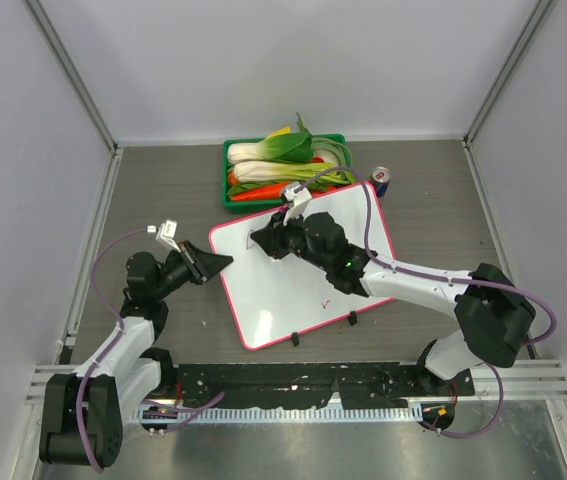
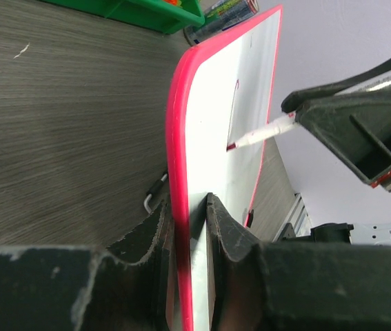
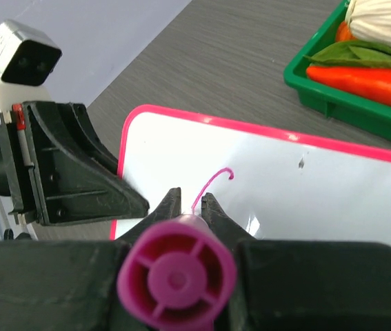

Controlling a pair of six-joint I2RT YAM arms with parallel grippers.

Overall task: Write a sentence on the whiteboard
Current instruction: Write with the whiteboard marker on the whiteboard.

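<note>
Location: whiteboard (image 1: 283,290) stands tilted mid-bench, skewed, its far right corner near the can (image 1: 381,181) toward the bench's far edge; green tray (image 1: 227,178) of vegetables just beyond it at the far edge.
Left gripper (image 1: 225,263): pressed onto the whiteboard's pink frame on the side facing the bench's left edge, one finger (image 2: 155,227) under the rim and one on top; pinching it.
Right gripper (image 1: 261,240): clamped around a magenta marker (image 3: 176,276); the tip touches the white surface near the board's far left corner, close to the left gripper.
Progress: sentence (image 3: 213,182) barely begun, just one hooked magenta stroke; most of the whiteboard is bare. A tiny lone purple tick (image 1: 326,300) sits nearer the bench's near edge, not part of the line.
Handling, whiteboard: judged stiff, thin and light with a glossy face, so likely to skate on the bench under pen pressure. Best held at the frame edge, clear of the writing area, as the left gripper has it.
Handling, marker: slim and smooth, could twist between the fingers; light pressure seems enough.
Risk: fresh ink smears if the right gripper drags across it.
</note>
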